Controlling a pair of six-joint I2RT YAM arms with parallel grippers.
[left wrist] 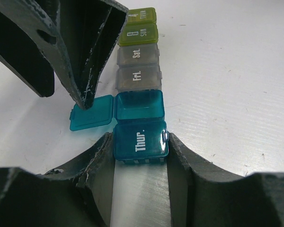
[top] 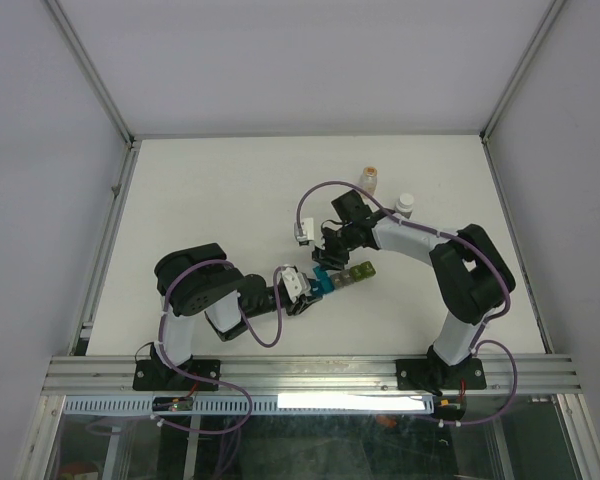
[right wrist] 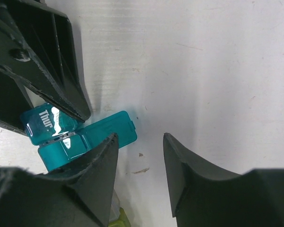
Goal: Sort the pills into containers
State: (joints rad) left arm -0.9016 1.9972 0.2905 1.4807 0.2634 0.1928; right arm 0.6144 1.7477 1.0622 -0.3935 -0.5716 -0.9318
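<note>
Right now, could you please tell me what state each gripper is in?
Left gripper: closed on the pill box, at its blue end.
Right gripper: open, holding nothing.

Two arms (top: 205, 290) (top: 460, 265), two small bottles (top: 369, 178) (top: 405, 203), one strip of six containers (left wrist: 138, 78)

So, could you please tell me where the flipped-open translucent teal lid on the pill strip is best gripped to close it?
The translucent teal lid lies roughly flat on the white table, hinged to its open compartment, so probably take its free outer edge, the one with the small tab, coming from the side away from the hinge.
</note>
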